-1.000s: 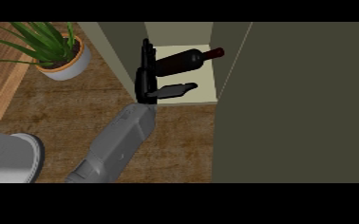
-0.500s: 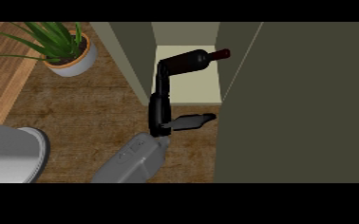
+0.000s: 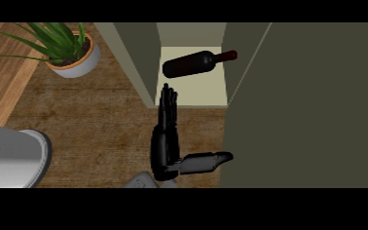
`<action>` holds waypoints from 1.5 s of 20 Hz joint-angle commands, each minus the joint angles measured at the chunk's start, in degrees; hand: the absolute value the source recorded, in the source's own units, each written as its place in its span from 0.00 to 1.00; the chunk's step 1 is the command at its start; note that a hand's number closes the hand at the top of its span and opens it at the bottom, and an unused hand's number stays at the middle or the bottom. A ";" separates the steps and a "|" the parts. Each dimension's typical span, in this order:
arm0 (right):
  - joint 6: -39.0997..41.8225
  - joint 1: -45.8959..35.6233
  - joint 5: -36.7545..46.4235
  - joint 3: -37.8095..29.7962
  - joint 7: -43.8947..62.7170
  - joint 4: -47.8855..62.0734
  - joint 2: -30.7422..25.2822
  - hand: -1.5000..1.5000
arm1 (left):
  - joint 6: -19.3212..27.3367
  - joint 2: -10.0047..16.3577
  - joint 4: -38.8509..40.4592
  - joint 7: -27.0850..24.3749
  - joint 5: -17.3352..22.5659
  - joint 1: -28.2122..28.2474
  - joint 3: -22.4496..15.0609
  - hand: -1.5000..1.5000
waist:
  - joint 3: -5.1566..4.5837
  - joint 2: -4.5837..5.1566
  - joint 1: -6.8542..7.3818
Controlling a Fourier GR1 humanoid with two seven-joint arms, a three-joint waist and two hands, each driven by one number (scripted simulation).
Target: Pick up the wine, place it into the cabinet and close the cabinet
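Wine (image 3: 191, 63) lies on its side on the cabinet (image 3: 194, 95) shelf, my left hand (image 3: 166, 140) open just outside it, fingers straight, holding nothing; placing looks done, so next comes swinging the door (image 3: 302, 107) shut.

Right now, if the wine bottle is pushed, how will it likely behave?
The wine bottle lies on its side on the cabinet shelf, so it would probably roll. Its dark smooth body looks rigid, likely glass: possibly slippery and fragile.
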 commanded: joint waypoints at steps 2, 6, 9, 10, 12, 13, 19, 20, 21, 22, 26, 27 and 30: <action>-0.84 -0.74 -6.66 -5.01 6.40 -7.35 -2.85 0.00 | 6.63 3.05 -10.16 1.96 -4.26 7.37 -3.04 0.00 | 0.00 -0.05 0.07; 0.82 3.10 -2.15 -0.93 1.31 -6.16 0.21 0.00 | 8.90 4.60 -17.69 3.88 -7.40 11.36 -4.40 0.00 | 0.01 0.02 -0.01; 0.85 -0.83 -8.24 -5.68 6.37 -6.59 -3.24 0.00 | 8.00 5.73 -21.20 6.38 -9.00 11.94 -5.64 0.00 | -0.01 0.08 -0.11; 3.97 3.90 -8.39 -4.80 2.54 -5.44 -2.40 0.00 | 3.34 10.47 -24.69 5.27 -7.37 14.88 -3.76 0.00 | 0.01 0.05 -0.12; 2.91 2.96 -8.98 -1.53 6.15 -6.61 -1.46 0.00 | 5.75 7.31 -22.94 3.04 -10.18 16.28 -7.88 0.00 | -0.01 0.02 -0.22; 2.18 -2.10 -6.47 -0.85 5.02 -1.60 -1.10 0.00 | 5.99 11.92 -28.97 4.47 -10.49 20.09 -10.10 0.00 | -0.01 0.03 0.55; 6.05 3.41 -8.41 1.28 7.07 -5.78 -2.07 1.00 | -0.29 22.49 -38.63 6.54 -8.80 23.99 -7.16 0.00 | -0.01 0.01 0.07; 7.37 1.17 -12.90 -3.35 8.10 -5.27 -4.76 1.00 | -2.30 19.58 -33.18 2.68 -9.50 24.77 -7.87 0.00 | -0.03 0.10 -0.08; 7.54 3.08 -7.26 1.71 5.37 -5.95 -2.08 1.00 | -2.72 22.42 -36.52 4.52 -9.05 25.46 -7.75 0.00 | -0.02 0.05 -0.04; 7.73 3.39 -7.82 0.95 5.51 -5.59 -2.32 1.00 | -4.49 23.67 -36.47 3.31 -8.94 26.43 -6.64 0.00 | -0.02 0.09 -0.06; 8.28 3.89 -9.85 3.71 7.39 -5.91 -1.92 1.00 | -6.32 27.04 -39.75 4.55 -6.93 27.43 -1.93 0.00 | -0.04 0.10 -0.08; 6.64 3.61 -11.11 4.34 9.89 -6.87 -1.37 1.00 | -5.43 28.91 -43.78 6.09 -7.05 28.14 -2.14 0.00 | -0.03 0.02 -0.02; 7.13 8.29 -11.99 8.49 10.35 -6.43 0.44 1.00 | -7.35 31.05 -44.88 3.84 -6.26 31.14 -0.31 0.00 | -0.04 -0.02 -0.02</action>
